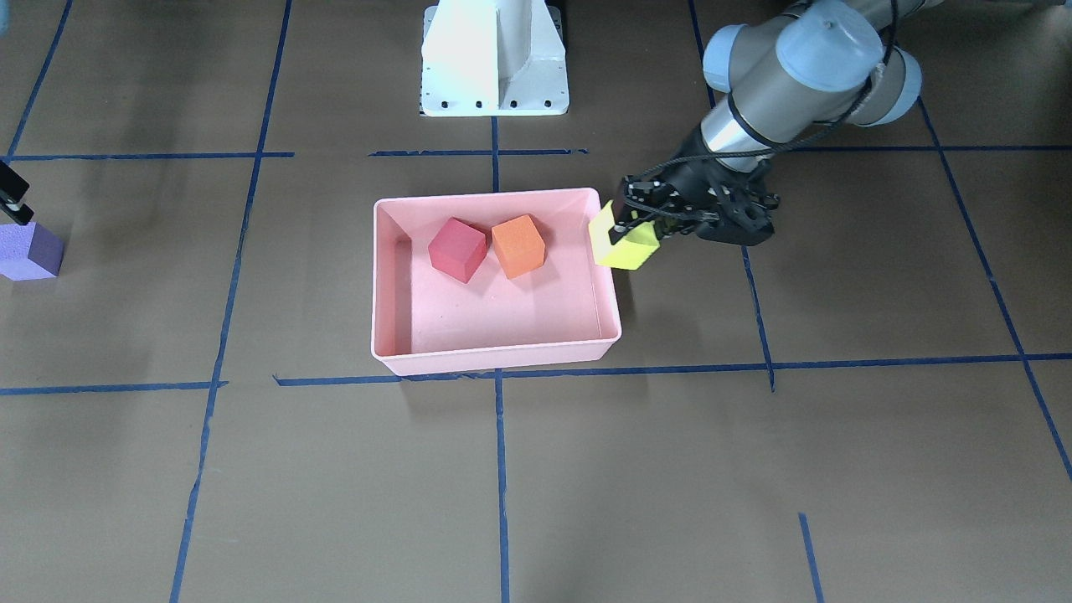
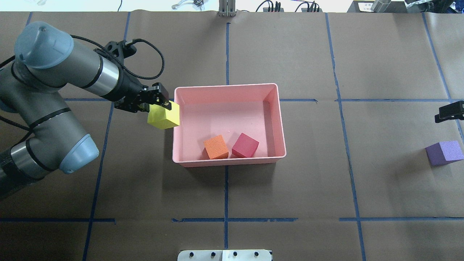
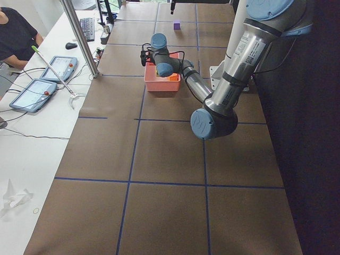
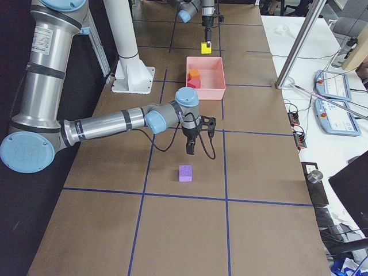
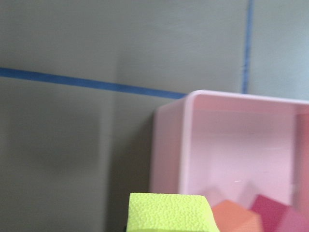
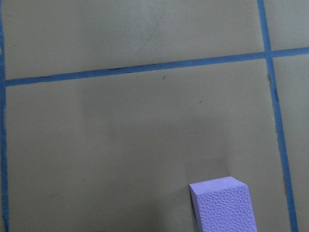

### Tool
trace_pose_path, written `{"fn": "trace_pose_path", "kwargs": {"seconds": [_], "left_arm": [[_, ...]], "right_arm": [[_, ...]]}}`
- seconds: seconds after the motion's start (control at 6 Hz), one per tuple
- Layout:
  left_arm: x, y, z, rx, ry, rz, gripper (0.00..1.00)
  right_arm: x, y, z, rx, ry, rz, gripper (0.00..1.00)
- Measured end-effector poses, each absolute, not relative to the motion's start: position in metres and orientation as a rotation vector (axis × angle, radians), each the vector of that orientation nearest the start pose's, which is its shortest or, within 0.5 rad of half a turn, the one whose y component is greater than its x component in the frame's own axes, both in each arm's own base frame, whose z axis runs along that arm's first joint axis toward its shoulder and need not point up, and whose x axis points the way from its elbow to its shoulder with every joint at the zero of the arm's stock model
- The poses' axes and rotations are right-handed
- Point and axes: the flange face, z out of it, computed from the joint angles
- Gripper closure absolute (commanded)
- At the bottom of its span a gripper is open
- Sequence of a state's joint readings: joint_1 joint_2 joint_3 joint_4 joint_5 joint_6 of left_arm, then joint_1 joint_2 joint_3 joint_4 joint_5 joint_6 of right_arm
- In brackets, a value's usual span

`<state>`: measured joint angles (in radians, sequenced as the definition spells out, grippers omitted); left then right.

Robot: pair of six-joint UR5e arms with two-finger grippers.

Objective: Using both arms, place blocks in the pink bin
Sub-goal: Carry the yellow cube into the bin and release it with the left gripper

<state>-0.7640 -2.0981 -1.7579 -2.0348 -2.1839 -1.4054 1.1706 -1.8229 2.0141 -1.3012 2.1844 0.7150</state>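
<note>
1. Yellow-green block (image 2: 164,115) is in the left gripper (image 2: 161,102), jaws closed on it. It hangs at the pink bin (image 2: 228,86), at the wall on the robot's left. From overhead it overlaps the rim and is not over the bin floor.
2. Risk: if you release here, I judge it hits the rim and tips out onto the brown paper (image 2: 290,188). Carry it further in first.
3. Risk: you can only roughly read its clearance over the rim from these views. If it rides low, the block clips the wall and either shoves the bin or twists in the grip.
4. Risk: a drop onto the blocks already inside could bounce the foam out. The far half of the floor shows bare pink, so aim there.
5. Bin holds two: red block (image 2: 245,145) and orange block (image 2: 216,147). They sit just beside each other against the robot-side wall. Can't tell if they touch.
6. Purple block (image 2: 444,152) sits on the paper, well apart from the bin on the robot's right. Right gripper (image 2: 448,111) hovers near it, not touching. Can't tell whether its jaws are open or closed.
</note>
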Motion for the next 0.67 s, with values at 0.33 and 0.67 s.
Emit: {"fn": "trace_pose_path", "kwargs": {"seconds": [0.33,0.67], "left_arm": [[0.432,-0.485,0.196,0.097,1.240,-0.190,0.00],[0.447,-0.494,0.207,0.143,1.234,-0.206,0.00]], "right_arm": [[-0.072,-0.384,0.558,0.032,-0.713,0.128,0.00],[-0.066,-0.372,0.595,-0.017,-0.677,0.107,0.00]]}}
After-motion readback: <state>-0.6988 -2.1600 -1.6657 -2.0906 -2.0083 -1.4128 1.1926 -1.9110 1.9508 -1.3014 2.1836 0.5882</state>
